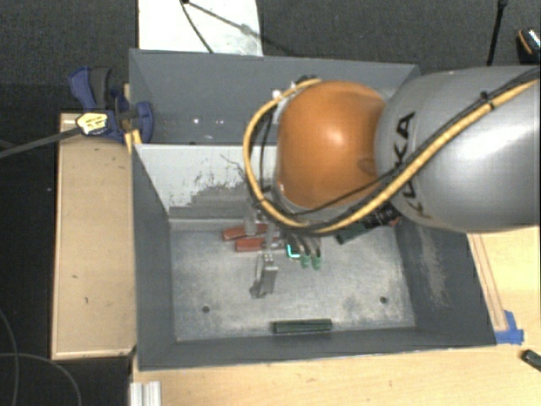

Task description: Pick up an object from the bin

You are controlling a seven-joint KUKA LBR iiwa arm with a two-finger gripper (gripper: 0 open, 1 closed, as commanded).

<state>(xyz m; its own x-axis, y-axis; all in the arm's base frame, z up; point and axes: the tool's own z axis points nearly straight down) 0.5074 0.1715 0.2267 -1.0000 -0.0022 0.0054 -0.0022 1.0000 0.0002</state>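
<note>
While the jaws hang in the bin (152, 252), their opening cannot be told.
Nearest: brown blocks (241, 238), just beside at view-left, long axes left-right.

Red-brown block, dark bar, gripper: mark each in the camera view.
red-brown block (247, 244), camera view, middle of its top face.
dark bar (302, 326), camera view, midway along its length.
gripper (264, 284), camera view, its lower tip end.

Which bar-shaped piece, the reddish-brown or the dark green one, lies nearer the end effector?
The reddish-brown bar, right beside the end effector. The dark green bar lies apart from it, along the wall at the view's bottom.
</note>
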